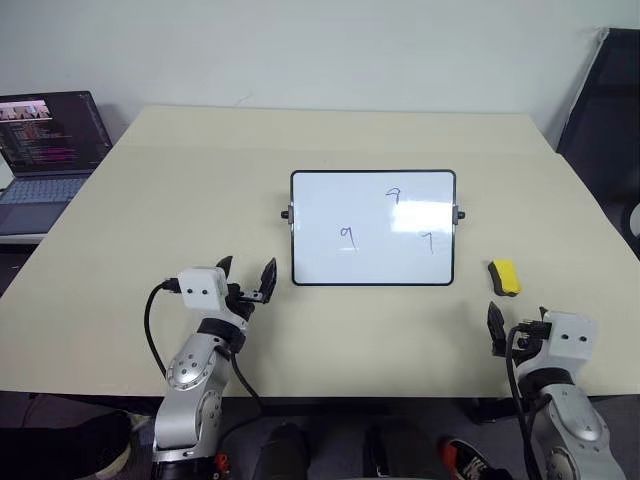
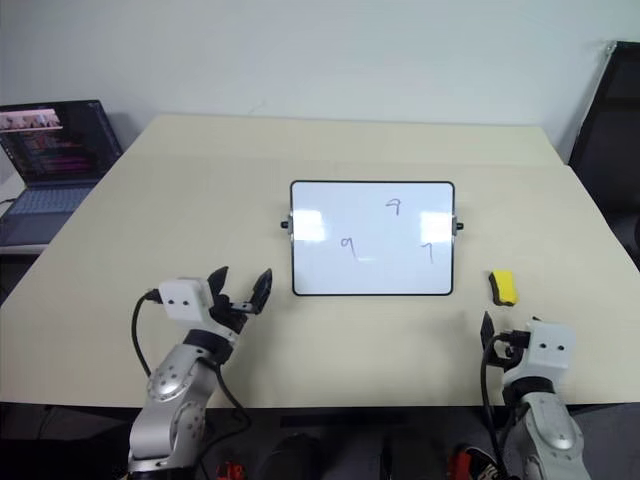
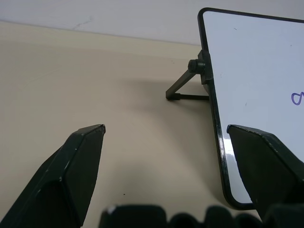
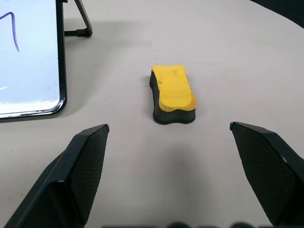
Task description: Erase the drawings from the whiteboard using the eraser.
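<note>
Left eye view: small yellow oblong eraser with dark underside lies flat right of centre, long axis running toward the far table edge, just beside the glossy white black-framed whiteboard, apart from it. Board's long axis runs left-right, propped on a small stand. Three dark marker drawings on it. One eraser, one board, two grippers. Left gripper fingers wide, empty; right gripper fingers wide, empty, eraser ahead. Beige table, pale wall, laptop upper left.
</note>
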